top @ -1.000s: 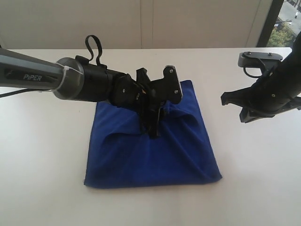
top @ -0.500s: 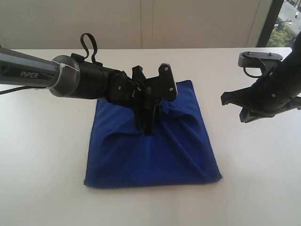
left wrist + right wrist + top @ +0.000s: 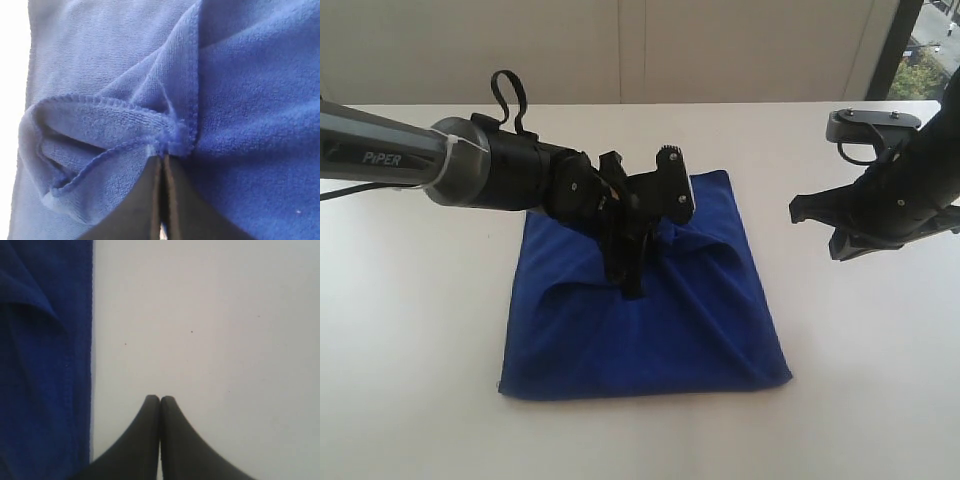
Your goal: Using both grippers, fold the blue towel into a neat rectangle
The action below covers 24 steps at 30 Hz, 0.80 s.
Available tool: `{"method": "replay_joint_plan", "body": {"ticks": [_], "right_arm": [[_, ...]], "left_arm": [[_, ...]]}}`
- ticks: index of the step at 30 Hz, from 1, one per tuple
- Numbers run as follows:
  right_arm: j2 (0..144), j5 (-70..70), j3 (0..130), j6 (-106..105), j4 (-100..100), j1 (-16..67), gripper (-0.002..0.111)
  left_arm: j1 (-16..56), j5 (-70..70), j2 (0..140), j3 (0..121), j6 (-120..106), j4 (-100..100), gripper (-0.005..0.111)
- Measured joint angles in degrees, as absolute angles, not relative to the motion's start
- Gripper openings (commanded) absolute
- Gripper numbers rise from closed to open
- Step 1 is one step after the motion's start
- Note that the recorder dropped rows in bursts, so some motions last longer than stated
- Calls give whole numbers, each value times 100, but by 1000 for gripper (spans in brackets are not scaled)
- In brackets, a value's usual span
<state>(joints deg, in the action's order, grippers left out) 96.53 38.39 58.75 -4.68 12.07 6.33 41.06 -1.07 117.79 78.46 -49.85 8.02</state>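
Since the earlier frame the left gripper (image 3: 632, 284) is seen closed down from a wide spread, and its wrist is drawn slightly left and far. Its jaws are now pressed together on the blue towel (image 3: 650, 330), with the stitched hem (image 3: 100, 98) of a loose fold puckered right at the tips of the left gripper (image 3: 161, 159). This is judged a thin pinch of the hem.

The blue towel is laid on the white table (image 3: 420, 300), about centre, in a rough square with a raised fold across its far half.

The right gripper (image 3: 820, 228) is held right of the towel, apart from it. In the wrist view the right gripper (image 3: 160, 400) is shown pressed shut on nothing, over bare table, with the towel's edge (image 3: 40, 365) just beside.

The towel is judged light, soft and limp. Sag and drape are expected once it is lifted, and no shape is held. The plush pile is judged grippy rather than slippery, though a single thin layer can be pulled out of the pinch. Hold is best taken at the hemmed edge or corners, one gripper per corner, so the fold is carried over evenly.
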Motion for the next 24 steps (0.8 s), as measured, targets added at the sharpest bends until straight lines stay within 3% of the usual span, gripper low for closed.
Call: {"method": "replay_joint_plan", "body": {"ticks": [12,24], "right_arm": [[9653,3828,5875,-665,1544,633,0],[10086,3882,5875,-3576,5932,633,0]], "left_arm": [[3991,-220,11004,7846,-4110,802,0],[3239,-1350,10799,7846,-2599,802,0]]}}
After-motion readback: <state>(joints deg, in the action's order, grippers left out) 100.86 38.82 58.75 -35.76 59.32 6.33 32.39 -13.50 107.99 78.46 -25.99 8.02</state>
